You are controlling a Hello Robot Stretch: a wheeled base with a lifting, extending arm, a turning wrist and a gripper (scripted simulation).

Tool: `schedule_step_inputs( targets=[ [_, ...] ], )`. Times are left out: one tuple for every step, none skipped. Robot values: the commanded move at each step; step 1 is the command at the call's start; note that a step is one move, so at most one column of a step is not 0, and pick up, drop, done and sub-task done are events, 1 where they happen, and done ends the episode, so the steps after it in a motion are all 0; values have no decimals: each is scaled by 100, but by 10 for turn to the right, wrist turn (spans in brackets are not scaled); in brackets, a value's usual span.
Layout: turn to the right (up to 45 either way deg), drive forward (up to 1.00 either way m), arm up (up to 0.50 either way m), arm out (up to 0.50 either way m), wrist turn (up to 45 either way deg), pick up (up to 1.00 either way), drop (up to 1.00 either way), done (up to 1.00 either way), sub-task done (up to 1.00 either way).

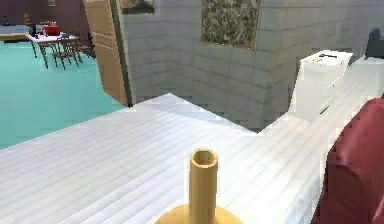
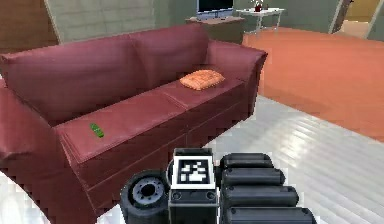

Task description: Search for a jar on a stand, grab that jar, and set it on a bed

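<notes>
**Jaws low at the picture's edge, load not clear**

The jaws' dark body (image 2: 145, 195) sits at the arm side view's bottom edge, left of a white marker square (image 2: 192, 172). Their far end cannot be made out, so one cannot tell whether they hold anything. Behind them stands a dark red sofa (image 2: 120, 95), with an orange cushion (image 2: 203, 80) and a small green thing (image 2: 97, 128) on its seat. Far off, a small red thing (image 2: 258, 6) stands on a white bench (image 2: 268, 14); whether it is a jar cannot be told. In the forward view a white cabinet (image 1: 322, 82) stands beside the grey wall (image 1: 190, 60).
</notes>
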Motion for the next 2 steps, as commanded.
schedule_step_inputs(
  targets=[
    [0,20,0,0,0,0,0,0,0],
    [-360,0,0,0,0,0,0,0,0]
  ],
)
